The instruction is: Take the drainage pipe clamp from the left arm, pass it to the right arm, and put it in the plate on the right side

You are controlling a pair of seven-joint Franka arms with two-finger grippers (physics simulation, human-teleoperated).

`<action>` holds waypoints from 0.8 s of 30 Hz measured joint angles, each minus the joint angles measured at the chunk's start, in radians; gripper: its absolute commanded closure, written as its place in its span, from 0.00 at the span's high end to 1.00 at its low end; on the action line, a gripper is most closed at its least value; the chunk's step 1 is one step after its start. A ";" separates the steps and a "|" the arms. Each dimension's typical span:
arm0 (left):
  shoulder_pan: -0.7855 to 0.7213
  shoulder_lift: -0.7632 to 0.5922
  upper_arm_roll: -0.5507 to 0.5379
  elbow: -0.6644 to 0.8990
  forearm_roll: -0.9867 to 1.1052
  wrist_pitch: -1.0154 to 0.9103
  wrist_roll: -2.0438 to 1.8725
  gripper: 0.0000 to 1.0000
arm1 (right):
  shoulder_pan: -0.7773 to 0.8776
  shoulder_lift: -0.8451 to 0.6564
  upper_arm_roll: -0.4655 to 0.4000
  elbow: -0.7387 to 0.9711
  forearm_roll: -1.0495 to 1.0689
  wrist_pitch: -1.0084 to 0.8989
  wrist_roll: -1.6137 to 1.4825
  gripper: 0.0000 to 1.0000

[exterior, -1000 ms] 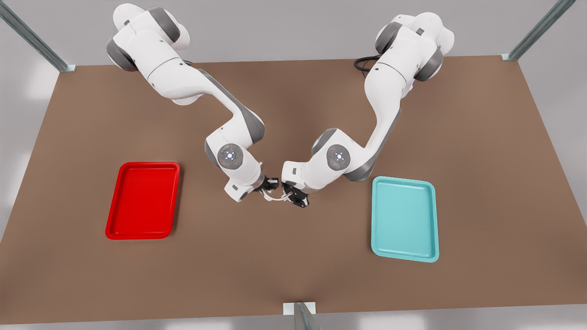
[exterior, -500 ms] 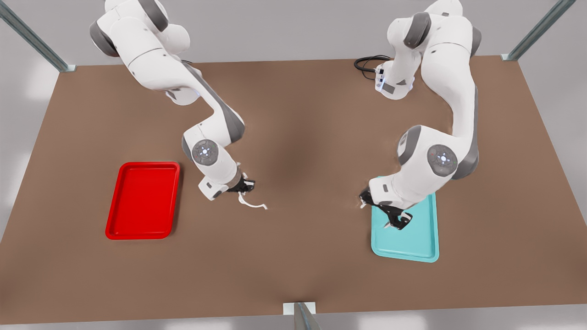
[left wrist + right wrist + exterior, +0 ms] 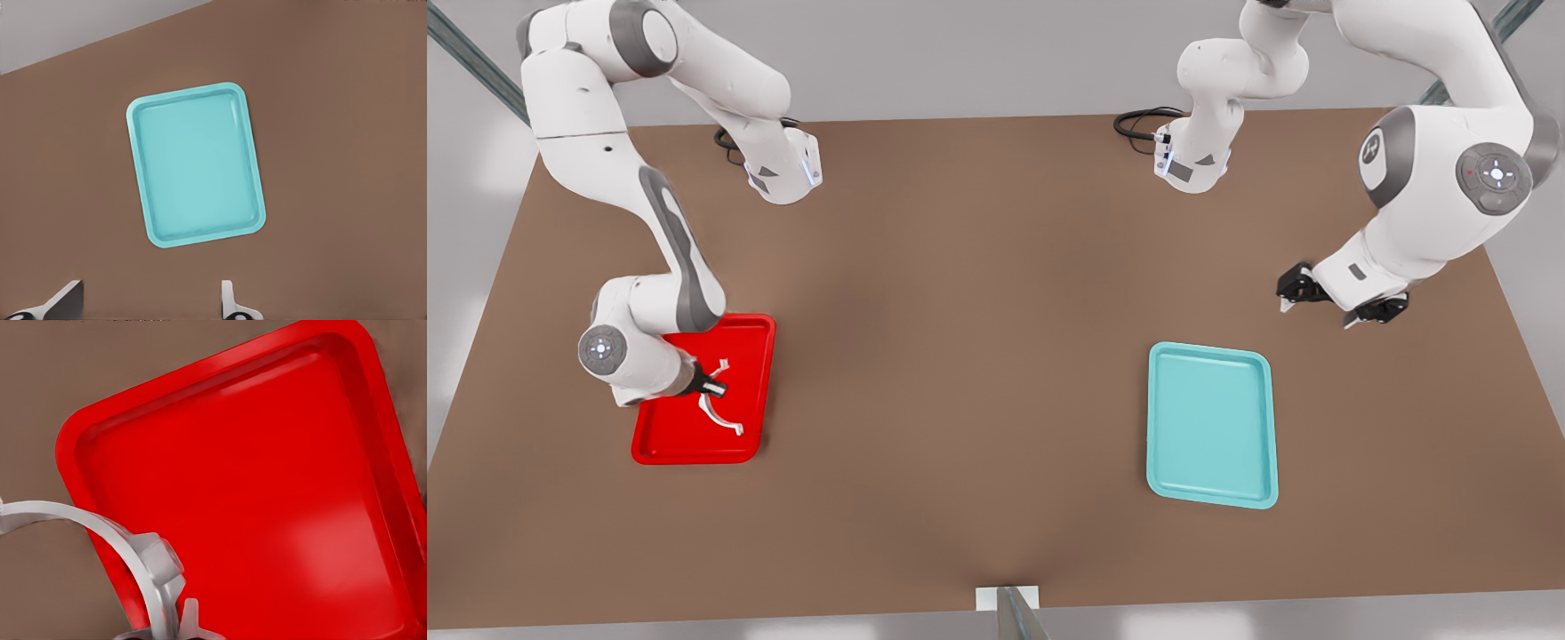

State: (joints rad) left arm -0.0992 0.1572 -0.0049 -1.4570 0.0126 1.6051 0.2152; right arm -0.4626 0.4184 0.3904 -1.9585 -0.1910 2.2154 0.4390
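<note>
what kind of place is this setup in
Probably a simulated robot test bench: a plain brown tabletop framed by metal posts, two white jointed arms, and a red tray and teal tray.

My right gripper [image 3: 713,388] hangs low, fingers clamped, arm bent sharply, while my left gripper [image 3: 1332,300] waits raised with fingers spread apart.

plate [image 3: 660,427] red | clamp [image 3: 716,411] seemingly white | second tray [image 3: 1209,427] teal | table [image 3: 978,356] brown
</note>
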 measured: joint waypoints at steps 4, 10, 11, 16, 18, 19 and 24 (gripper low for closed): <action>-0.002 0.045 -0.002 0.037 0.001 -0.003 -0.048 1.00 | -0.103 0.028 0.000 0.000 0.001 0.013 -0.116 0.43; -0.002 0.055 -0.003 0.041 -0.002 -0.010 -0.102 1.00 | -0.115 0.039 0.014 0.006 -0.002 0.012 -0.263 0.93; -0.002 0.055 -0.003 0.041 -0.002 -0.011 -0.110 1.00 | -0.118 0.031 0.036 0.038 -0.003 0.005 -0.282 1.00; -0.003 0.053 -0.003 0.042 -0.002 -0.014 -0.142 1.00 | -0.096 -0.048 0.192 0.554 -0.006 -0.191 -0.360 1.00; -0.003 0.053 -0.003 0.042 -0.002 -0.015 -0.152 1.00 | 0.142 -0.170 -0.047 0.600 0.026 -0.306 -0.383 1.00; -0.002 0.053 -0.003 0.042 -0.002 -0.015 -0.157 1.00 | 0.322 -0.209 -0.227 0.605 0.051 -0.367 -0.391 1.00; -0.002 0.052 -0.003 0.041 -0.002 -0.016 -0.176 1.00 | 0.518 -0.235 -0.405 0.601 0.128 -0.570 -0.422 1.00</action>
State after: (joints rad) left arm -0.1015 0.2097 -0.0076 -1.4155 0.0105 1.5889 0.0389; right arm 0.0558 0.1833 -0.0146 -1.3570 -0.0635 1.6459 0.0174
